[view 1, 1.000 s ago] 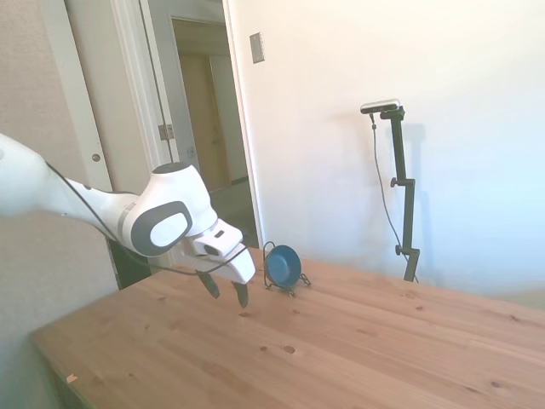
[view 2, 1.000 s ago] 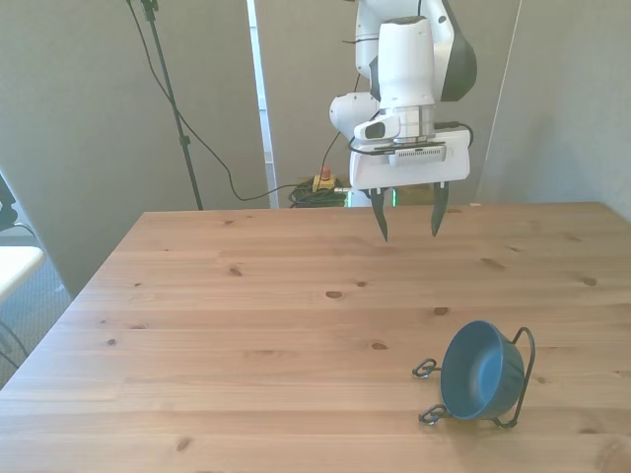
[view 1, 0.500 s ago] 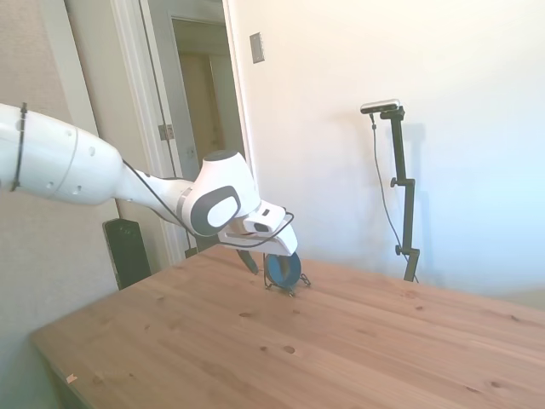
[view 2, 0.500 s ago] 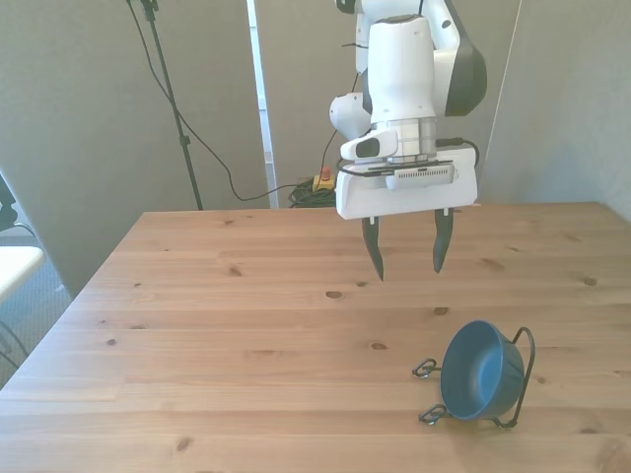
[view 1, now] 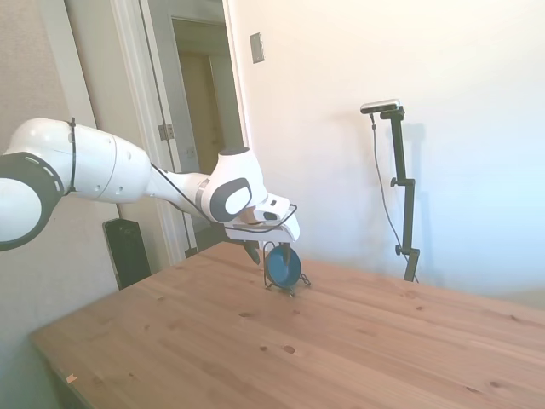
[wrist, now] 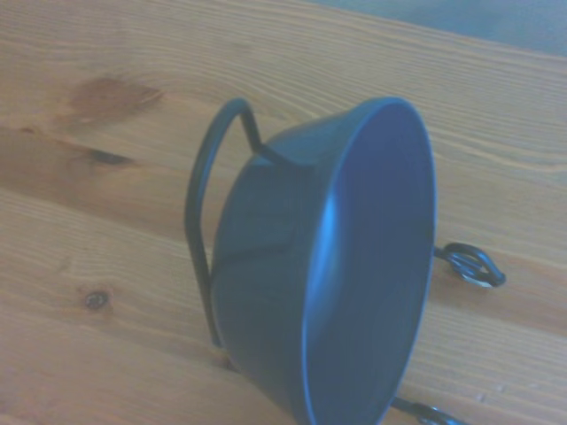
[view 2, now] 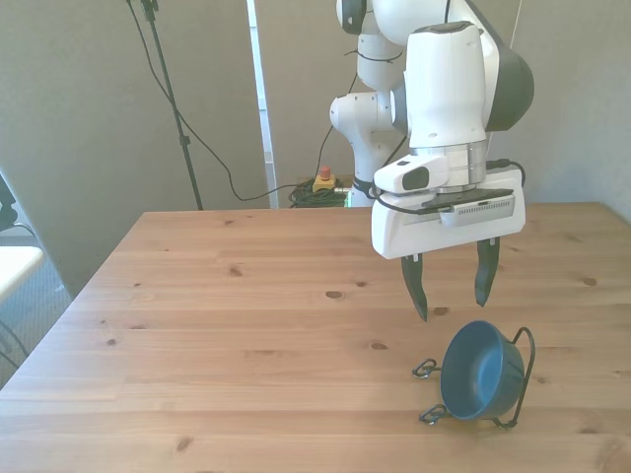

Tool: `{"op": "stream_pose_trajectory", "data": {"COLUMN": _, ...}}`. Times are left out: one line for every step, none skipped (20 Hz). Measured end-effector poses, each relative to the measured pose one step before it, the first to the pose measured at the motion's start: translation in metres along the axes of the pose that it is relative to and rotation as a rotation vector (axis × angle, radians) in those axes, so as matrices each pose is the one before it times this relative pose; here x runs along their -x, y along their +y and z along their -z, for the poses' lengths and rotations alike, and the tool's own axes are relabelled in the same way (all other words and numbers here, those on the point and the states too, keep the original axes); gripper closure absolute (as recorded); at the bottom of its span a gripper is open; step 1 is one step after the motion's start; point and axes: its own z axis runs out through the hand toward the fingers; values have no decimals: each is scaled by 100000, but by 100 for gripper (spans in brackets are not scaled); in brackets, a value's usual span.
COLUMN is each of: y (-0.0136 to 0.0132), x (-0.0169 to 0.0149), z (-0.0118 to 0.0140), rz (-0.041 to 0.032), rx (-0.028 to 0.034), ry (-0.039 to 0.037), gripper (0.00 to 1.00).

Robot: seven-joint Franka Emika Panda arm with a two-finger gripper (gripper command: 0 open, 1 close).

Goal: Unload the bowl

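You are at the start of the job: nothing is unloaded yet. The bowl sits tipped on its edge in the thin black wire rack, near the table's edge closest to the front camera, toward the front view's right. Its open side faces the front view's left, and the rack's upright loop stands behind its base. The wrist view shows the bowl large and close, leaning against that wire loop, with the rack's small curled feet on the wood beside the rim.

Your pincer hangs above the bowl with air between them, its two dark fingers spread wide and pointing down, holding nothing. In the side view the pincer appears just over the bowl, though that angle does not let you judge the gap well.

So the approach looks mostly made, while the grasp, the lift out of the rack and the setting down on the table are all left to do. You will likely need to come lower and line one finger inside the rim and one outside it, since the bowl stands on edge. Watch the wire loop: a finger catching it could drag the rack along with the bowl
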Motion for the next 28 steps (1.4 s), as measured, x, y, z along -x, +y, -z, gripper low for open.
{"op": "stream_pose_trajectory", "data": {"y": -189, "x": -179, "z": -192, "rz": 907, "rx": 148, "ry": -565, "gripper": 0}}
{"op": "stream_pose_trajectory", "data": {"y": -109, "x": -189, "z": -272, "rz": 616, "rx": 141, "ry": -334, "gripper": 0}}
{"op": "stream_pose_trajectory", "data": {"y": -118, "x": -211, "z": -252, "rz": 305, "rx": 63, "ry": -166, "gripper": 0}}
{"op": "stream_pose_trajectory", "data": {"y": -87, "x": -104, "z": -260, "rz": 152, "rx": 98, "ry": -236, "gripper": 0}}
{"op": "stream_pose_trajectory", "data": {"y": -230, "x": -91, "z": -54, "rz": 409, "rx": -110, "ry": -40, "gripper": 0}}
{"op": "stream_pose_trajectory", "data": {"y": -4, "x": 9, "z": -15, "rz": -159, "rx": -267, "ry": -212, "gripper": 0}}
{"op": "stream_pose_trajectory", "data": {"y": 6, "x": 25, "z": -54, "rz": -307, "rx": -1097, "ry": -815, "gripper": 0}}
{"op": "stream_pose_trajectory", "data": {"y": 26, "x": 25, "z": -107, "rz": 303, "rx": -1213, "ry": -938, "gripper": 0}}
{"op": "stream_pose_trajectory", "data": {"y": 3, "x": 32, "z": -182, "rz": 657, "rx": -1424, "ry": -961, "gripper": 0}}
{"op": "stream_pose_trajectory", "data": {"y": -32, "x": 52, "z": -216, "rz": 1183, "rx": -1349, "ry": -933, "gripper": 0}}
{"op": "stream_pose_trajectory", "data": {"y": -94, "x": 68, "z": -202, "rz": 1115, "rx": -1287, "ry": -815, "gripper": 0}}
{"op": "stream_pose_trajectory", "data": {"y": -123, "x": 69, "z": -144, "rz": 1122, "rx": -933, "ry": -540, "gripper": 0}}
{"op": "stream_pose_trajectory", "data": {"y": -126, "x": 28, "z": -67, "rz": 1054, "rx": -549, "ry": -228, "gripper": 0}}
{"op": "stream_pose_trajectory", "data": {"y": -106, "x": -19, "z": -51, "rz": 1116, "rx": -686, "ry": -160, "gripper": 0}}
{"op": "stream_pose_trajectory", "data": {"y": -35, "x": -55, "z": -124, "rz": 817, "rx": -710, "ry": -236, "gripper": 0}}
{"op": "stream_pose_trajectory", "data": {"y": 30, "x": -89, "z": -258, "rz": 830, "rx": -508, "ry": -279, "gripper": 0}}
{"op": "stream_pose_trajectory", "data": {"y": 77, "x": -164, "z": -412, "rz": 942, "rx": -147, "ry": 90, "gripper": 0}}
{"op": "stream_pose_trajectory", "data": {"y": 87, "x": -204, "z": -484, "rz": 783, "rx": -102, "ry": 615, "gripper": 0}}
{"op": "stream_pose_trajectory", "data": {"y": 43, "x": -193, "z": -518, "rz": 953, "rx": -223, "ry": 181, "gripper": 0}}
{"op": "stream_pose_trajectory", "data": {"y": 17, "x": -123, "z": -542, "rz": 1024, "rx": -232, "ry": 10, "gripper": 0}}
{"op": "stream_pose_trajectory", "data": {"y": -20, "x": -106, "z": -455, "rz": 862, "rx": -316, "ry": 159, "gripper": 0}}
{"op": "stream_pose_trajectory", "data": {"y": -81, "x": -14, "z": -325, "rz": 808, "rx": -360, "ry": 30, "gripper": 0}}
{"op": "stream_pose_trajectory", "data": {"y": -154, "x": 14, "z": -98, "rz": 979, "rx": -561, "ry": 174, "gripper": 0}}
{"op": "stream_pose_trajectory", "data": {"y": -236, "x": 21, "z": 33, "rz": 995, "rx": -762, "ry": 333, "gripper": 0}}
{"op": "stream_pose_trajectory", "data": {"y": -253, "x": 32, "z": 64, "rz": 697, "rx": -852, "ry": 161, "gripper": 0}}
{"op": "stream_pose_trajectory", "data": {"y": -220, "x": 46, "z": 49, "rz": 518, "rx": -653, "ry": -55, "gripper": 100}}
{"op": "stream_pose_trajectory", "data": {"y": -174, "x": 39, "z": 1, "rz": 479, "rx": -806, "ry": -157, "gripper": 100}}
{"op": "stream_pose_trajectory", "data": {"y": -74, "x": 17, "z": -4, "rz": 401, "rx": -475, "ry": -118, "gripper": 100}}
